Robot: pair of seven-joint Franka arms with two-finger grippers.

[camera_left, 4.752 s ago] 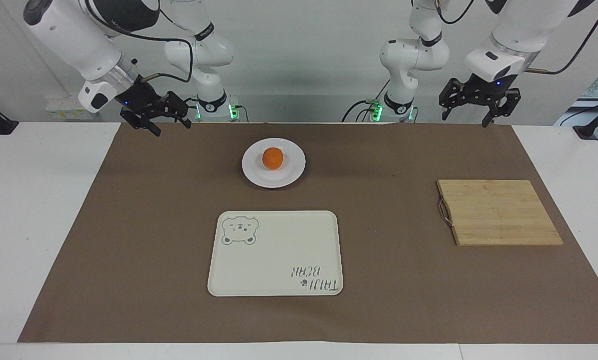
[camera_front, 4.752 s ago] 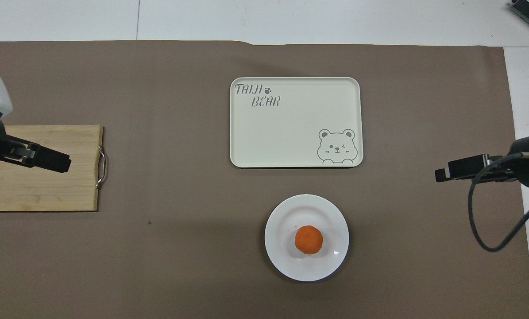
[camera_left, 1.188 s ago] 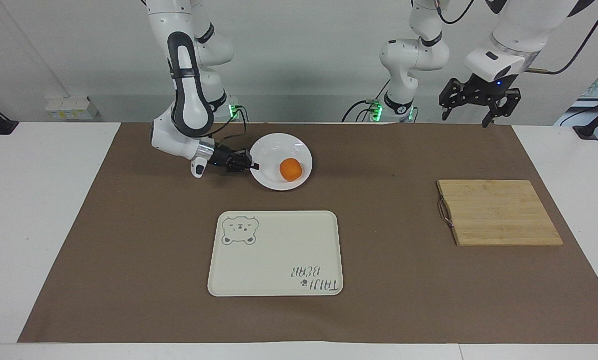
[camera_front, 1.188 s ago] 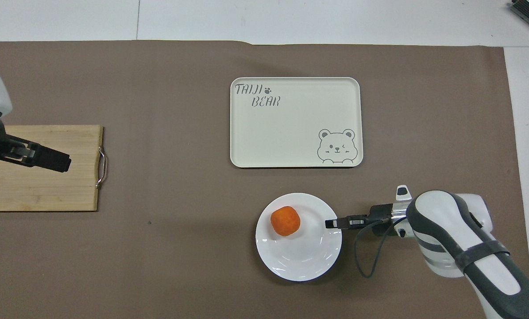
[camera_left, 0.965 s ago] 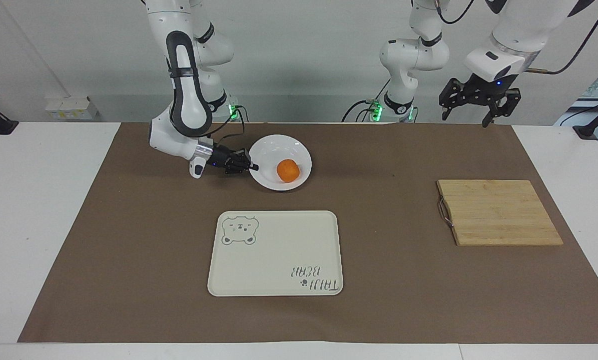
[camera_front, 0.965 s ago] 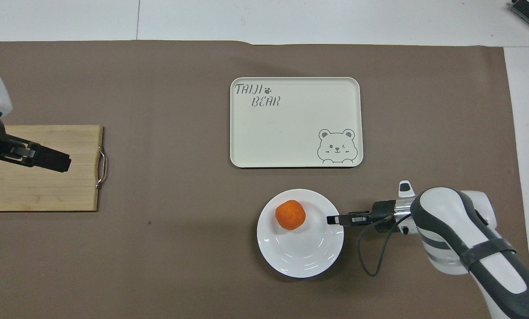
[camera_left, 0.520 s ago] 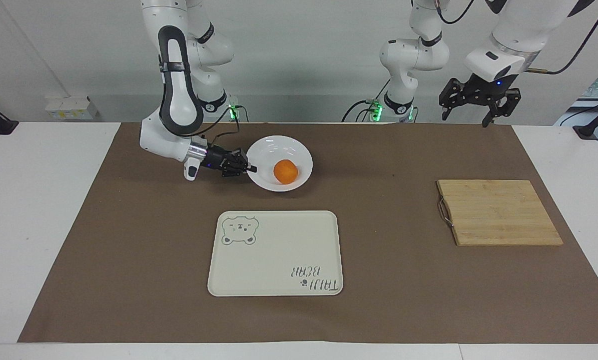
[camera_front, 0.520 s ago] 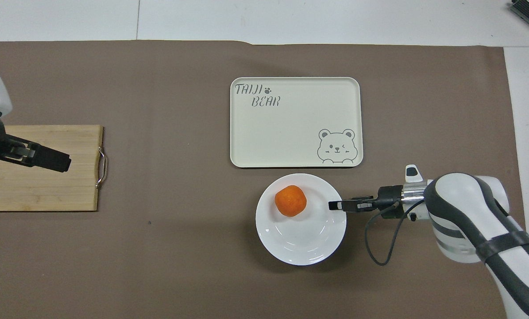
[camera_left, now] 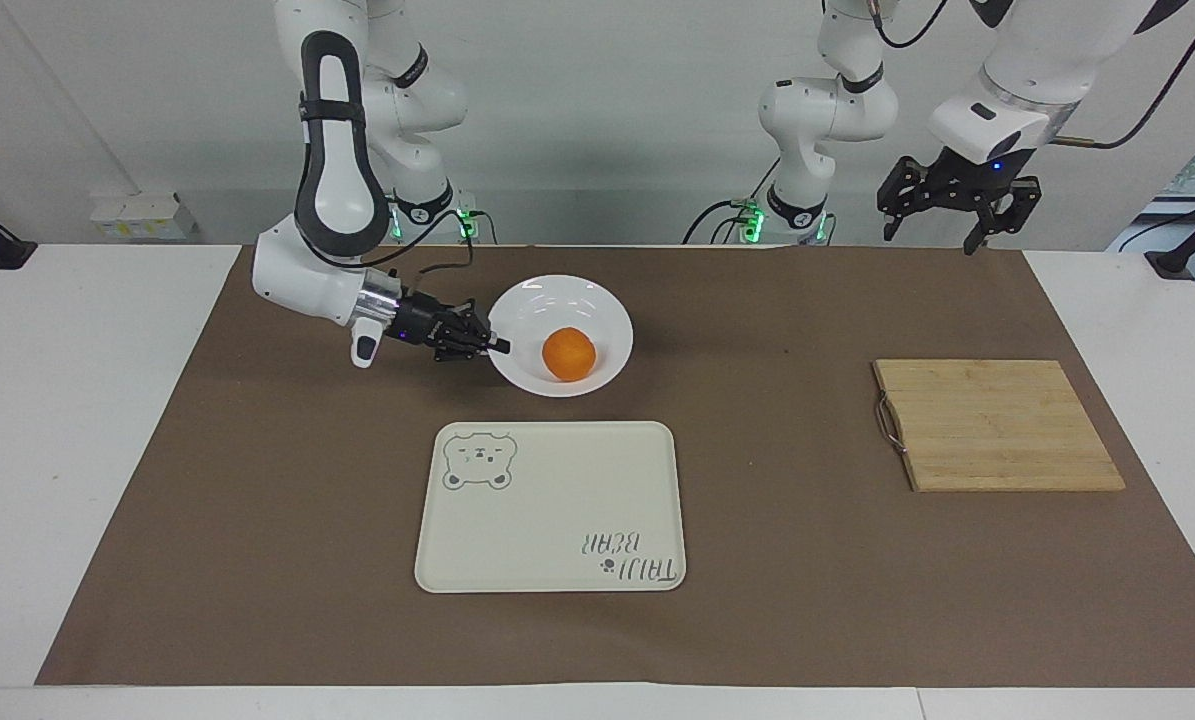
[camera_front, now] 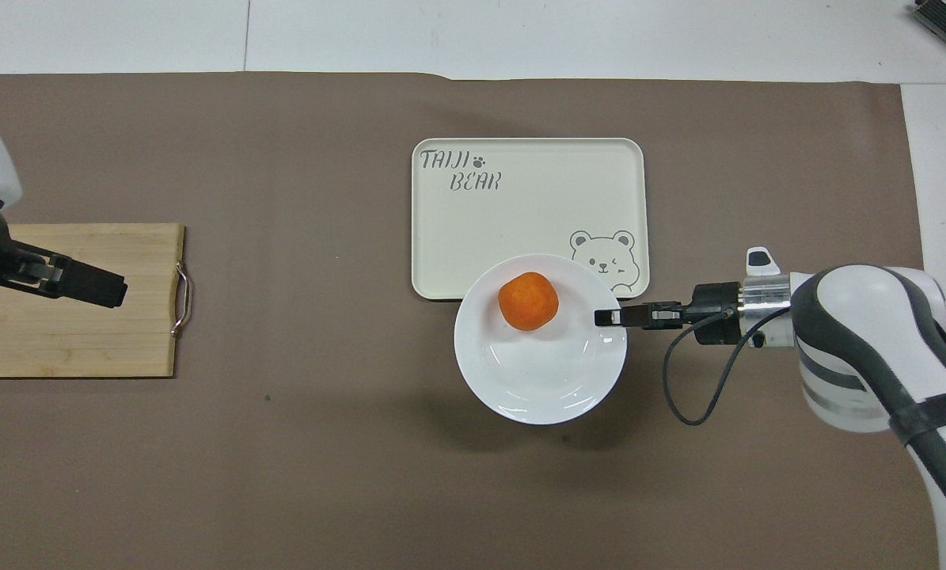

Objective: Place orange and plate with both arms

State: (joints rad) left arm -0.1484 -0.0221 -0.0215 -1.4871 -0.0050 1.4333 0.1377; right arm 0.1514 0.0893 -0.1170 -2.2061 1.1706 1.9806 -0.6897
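The white plate hangs tilted above the brown mat, its shadow on the mat below it. My right gripper is shut on the plate's rim at the right arm's end. The orange rests in the plate. Seen from overhead, the plate covers the tray's edge that lies nearest the robots. My left gripper waits open and empty, high over the left arm's end of the table.
A cream tray with a bear drawing lies mid-mat. A wooden cutting board with a metal handle lies toward the left arm's end. A cable loops from the right wrist.
My right gripper has carried the plate with the orange up and away from the robots, toward the tray. The left arm has not moved.
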